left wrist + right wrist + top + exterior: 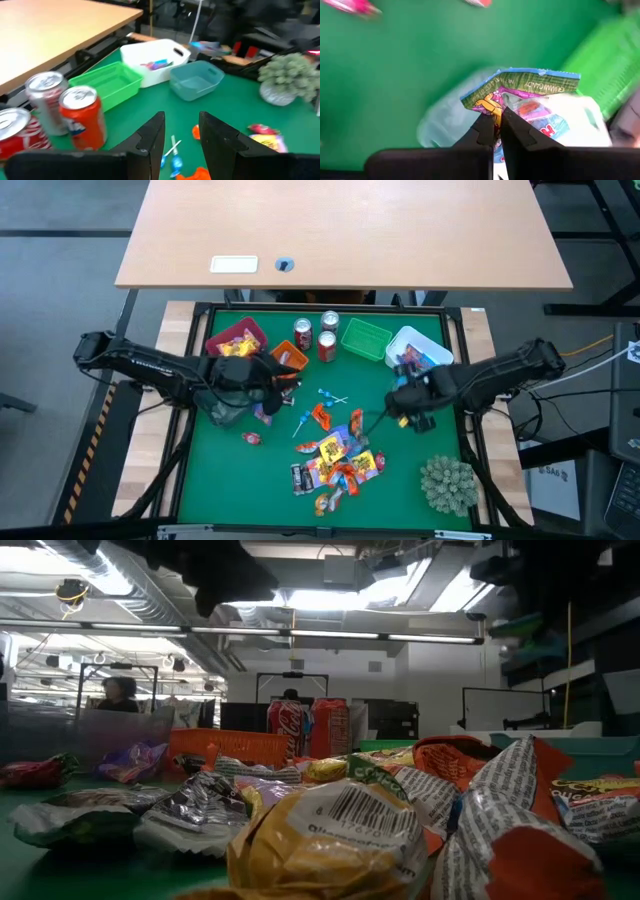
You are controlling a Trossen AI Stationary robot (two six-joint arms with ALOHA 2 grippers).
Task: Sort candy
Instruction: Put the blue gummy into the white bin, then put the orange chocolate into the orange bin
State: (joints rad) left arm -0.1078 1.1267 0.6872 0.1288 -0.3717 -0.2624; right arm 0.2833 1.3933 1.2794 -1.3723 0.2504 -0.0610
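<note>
A pile of wrapped candy [335, 460] lies on the green mat at the near middle and fills the low view [330, 830]. Three blue-headed lollipops [332, 396] lie just beyond it. My right gripper [497, 125] is shut on a green-and-blue gummy candy packet [530, 85] above a pale teal bin [445, 125], next to the white bin [580, 120]. It shows right of centre in the high view [400, 405]. My left gripper [180, 137] is open and empty over the mat at the left [285, 380], near the orange bin [288, 357]. My right gripper pinches the packet's lower edge [496, 107] between its two fingers. The packet stands up beyond the fingertips, lifted clear above the teal bin.
Red [235, 340], orange, green [365, 338] and white [415, 350] bins line the far edge. Three soda cans [327, 335] stand between them. A spiky plant ball [447, 483] sits at the near right. One loose candy [252, 438] lies at the near left.
</note>
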